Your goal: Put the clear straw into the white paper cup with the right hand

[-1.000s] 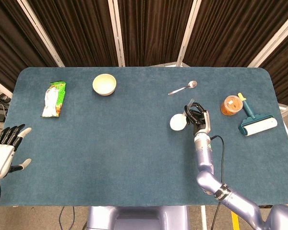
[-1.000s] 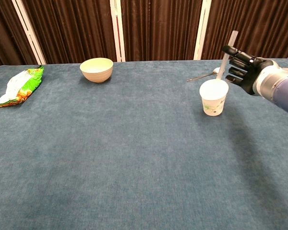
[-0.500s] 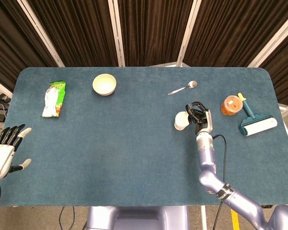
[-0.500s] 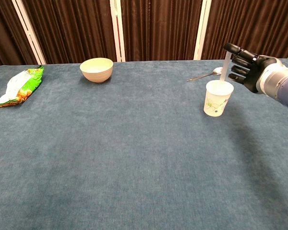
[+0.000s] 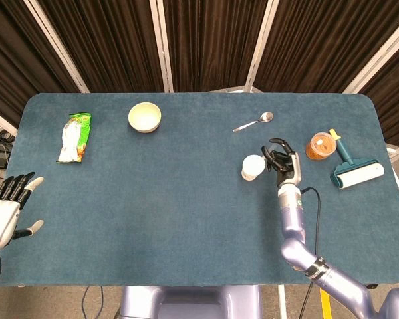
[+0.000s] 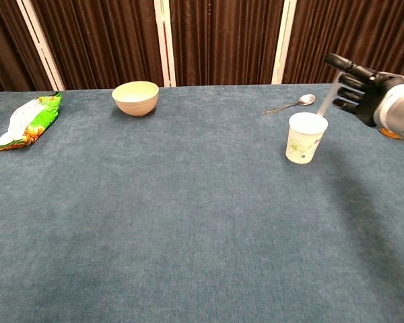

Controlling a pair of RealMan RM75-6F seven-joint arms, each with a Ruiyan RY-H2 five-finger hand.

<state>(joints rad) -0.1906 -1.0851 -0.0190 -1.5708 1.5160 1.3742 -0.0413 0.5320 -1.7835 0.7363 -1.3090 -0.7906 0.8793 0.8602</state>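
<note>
The white paper cup (image 6: 306,136) stands upright on the blue table, right of centre, and also shows from above (image 5: 253,167). The clear straw (image 6: 328,98) has its lower end inside the cup and leans up to the right, blurred. My right hand (image 6: 360,91) hovers just right of the cup (image 5: 284,163), its opening fingers letting go of the straw's upper end. My left hand (image 5: 3,212) hangs off the table's left edge with fingers spread and nothing in it.
A cream bowl (image 5: 144,117) and a green snack bag (image 5: 75,137) lie at the back left. A metal spoon (image 5: 253,121) lies behind the cup. To the right of my hand are an orange tub (image 5: 320,146) and a lint roller (image 5: 356,171).
My right hand lowered the straw into the cup and then drifted right, tilting the straw. The cup shifted slightly right. The left hand stayed still.
</note>
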